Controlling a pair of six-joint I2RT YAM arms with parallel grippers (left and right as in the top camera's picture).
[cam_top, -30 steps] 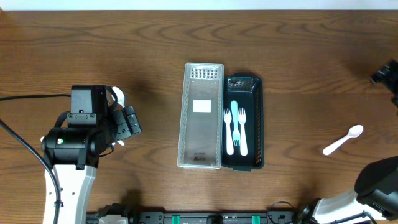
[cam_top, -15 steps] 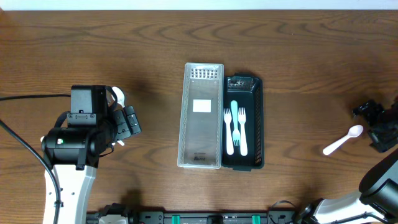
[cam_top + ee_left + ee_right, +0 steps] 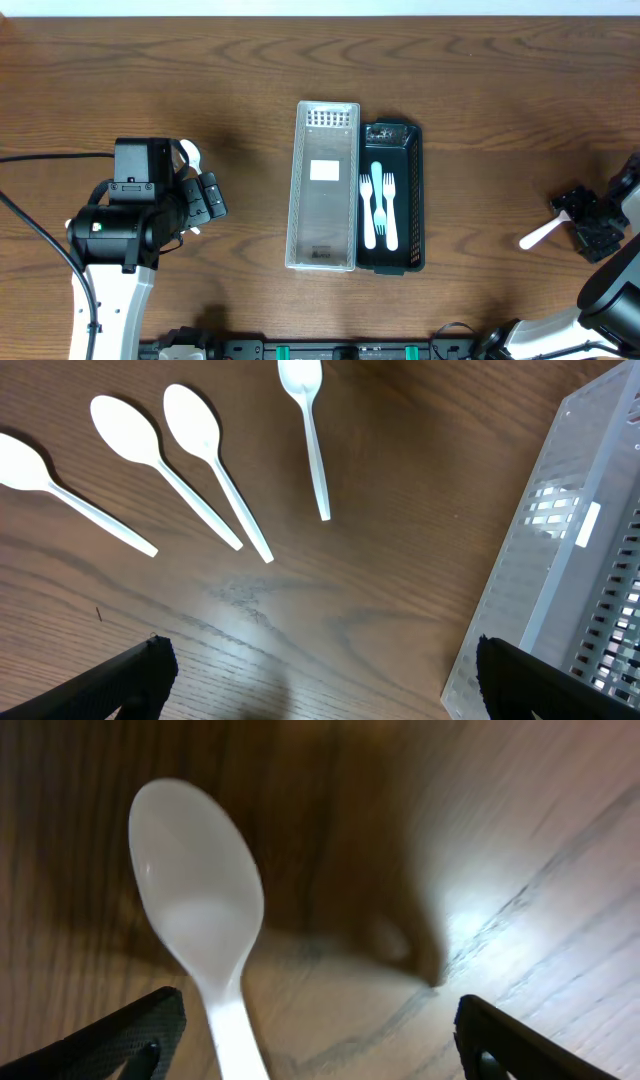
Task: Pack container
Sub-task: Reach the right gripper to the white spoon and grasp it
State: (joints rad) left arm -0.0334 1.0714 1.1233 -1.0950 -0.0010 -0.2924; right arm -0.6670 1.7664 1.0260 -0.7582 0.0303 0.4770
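A black container (image 3: 412,200) stands at the table's middle and holds two white forks (image 3: 378,205) and a light blue fork. A clear bin (image 3: 322,185) lies alongside its left; it also shows in the left wrist view (image 3: 570,590). My right gripper (image 3: 583,220) is open and low over a loose white spoon (image 3: 538,236). In the right wrist view the spoon (image 3: 200,910) lies on the wood, its handle between my fingers, near the left one; the gripper (image 3: 320,1055) is not closed on it. My left gripper (image 3: 320,690) is open and empty above bare wood.
Several white spoons (image 3: 215,460) lie side by side on the wood ahead of my left gripper; in the overhead view the left arm (image 3: 130,215) hides most of them. The table's far edge runs along the top of the overhead view.
My right arm has come in from the right edge, moving toward the front and left, and now sits over the loose spoon. The left arm has not moved.
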